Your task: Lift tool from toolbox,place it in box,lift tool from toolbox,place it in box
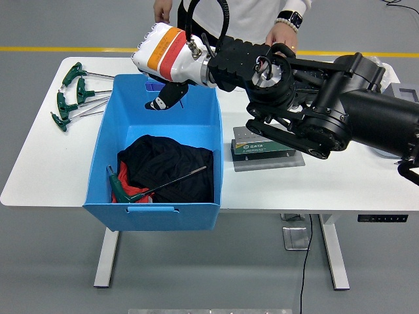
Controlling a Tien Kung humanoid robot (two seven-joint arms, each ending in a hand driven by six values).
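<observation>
A big blue box (105,140) stands on the left half of the white table. In it lie a black cloth (167,163) and one green T-handle hex key (121,190) with its long shaft across the cloth. Several more green T-handle keys (69,95) lie on the table left of the box. The grey tool holder (265,149) stands right of the box, its top hidden by my arm. My right hand (165,99), in a white shell with orange and red stripes, hangs over the box's far end. A thin tool shaft shows below it.
A person stands at the far side; one hand (162,12) is above the box's far edge, the other hand (283,31), with a wrist watch, is above my arm. My black right arm (327,111) spans the table's right half. The table edge (39,196) runs near the box front.
</observation>
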